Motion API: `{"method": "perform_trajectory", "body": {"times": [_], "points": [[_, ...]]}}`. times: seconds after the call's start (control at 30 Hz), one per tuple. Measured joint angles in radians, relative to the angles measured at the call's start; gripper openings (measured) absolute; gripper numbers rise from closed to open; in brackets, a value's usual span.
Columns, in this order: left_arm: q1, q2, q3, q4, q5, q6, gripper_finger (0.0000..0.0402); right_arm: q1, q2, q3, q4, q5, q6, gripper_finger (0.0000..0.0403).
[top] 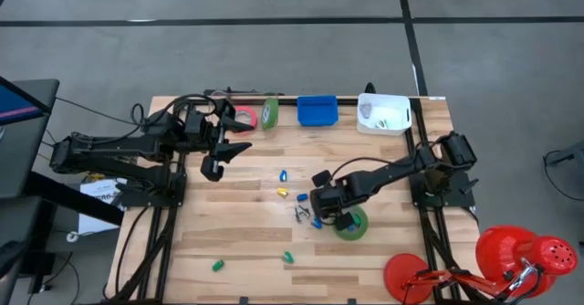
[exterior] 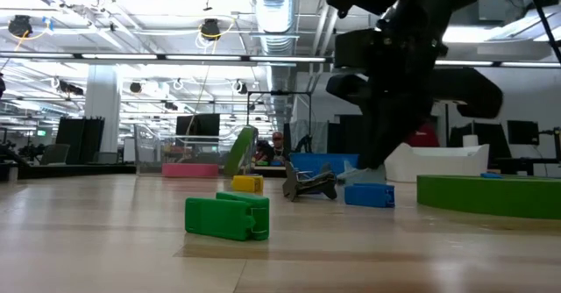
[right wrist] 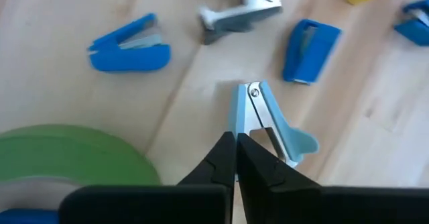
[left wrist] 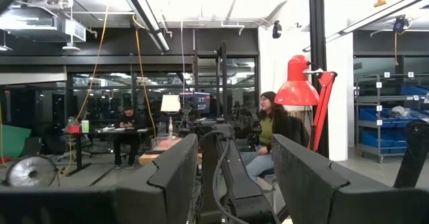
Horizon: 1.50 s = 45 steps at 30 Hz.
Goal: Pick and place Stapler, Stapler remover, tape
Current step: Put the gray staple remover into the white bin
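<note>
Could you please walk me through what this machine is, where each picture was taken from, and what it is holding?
It is a robot with two dark arms at a wooden table. One picture looks straight down, one looks level across the table top, and two come from cameras on the wrists. The left gripper hangs open near the pink tape. The right gripper is shut beside a light-blue staple remover; whether it grips it I cannot tell. Nearby lie a green tape roll, small blue staplers, a blue bin and a white bin.

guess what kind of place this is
Probably a robotics lab in an open industrial workspace: two arms mounted at a wooden table, exposed ceiling ducts, and people at desks beyond.
</note>
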<state>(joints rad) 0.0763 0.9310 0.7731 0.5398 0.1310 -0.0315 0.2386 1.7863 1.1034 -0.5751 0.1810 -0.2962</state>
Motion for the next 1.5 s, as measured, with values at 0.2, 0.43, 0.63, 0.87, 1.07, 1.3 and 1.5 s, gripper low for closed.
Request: {"method": "perform_trajectory", "body": {"times": [0.2, 0.43, 0.63, 0.87, 1.07, 1.3, 1.5], "points": [[0.0, 0.0, 0.0, 0.0, 0.0, 0.0, 0.0182, -0.047, 0.0, 0.05, -0.072, 0.042, 0.071, 0.0], [0.0, 0.0, 0.0, 0.001, 0.0, 0.0, 0.0182, -0.1, -0.036, 0.111, -0.161, 0.119, 0.119, 0.0], [0.0, 0.0, 0.0, 0.001, 0.0, -0.001, 0.0182, -0.155, -0.155, 0.111, -0.214, 0.166, 0.196, 0.0], [0.0, 0.0, 0.0, 0.003, 0.0, -0.001, 0.0182, -0.268, -0.292, 0.111, -0.28, 0.214, 0.244, 0.0], [0.0, 0.0, 0.0, 0.003, 0.0, -0.002, 0.0182, -0.392, -0.384, 0.111, -0.339, 0.232, 0.246, 0.0], [0.0, 0.0, 0.0, 0.004, 0.0, -0.002, 0.0182, -0.542, -0.483, 0.049, -0.344, 0.24, 0.246, 0.0], [0.0, 0.0, 0.0, 0.004, 0.0, -0.003, 0.0182, -0.652, -0.591, -0.073, -0.3, 0.24, 0.29, 0.0]]}}
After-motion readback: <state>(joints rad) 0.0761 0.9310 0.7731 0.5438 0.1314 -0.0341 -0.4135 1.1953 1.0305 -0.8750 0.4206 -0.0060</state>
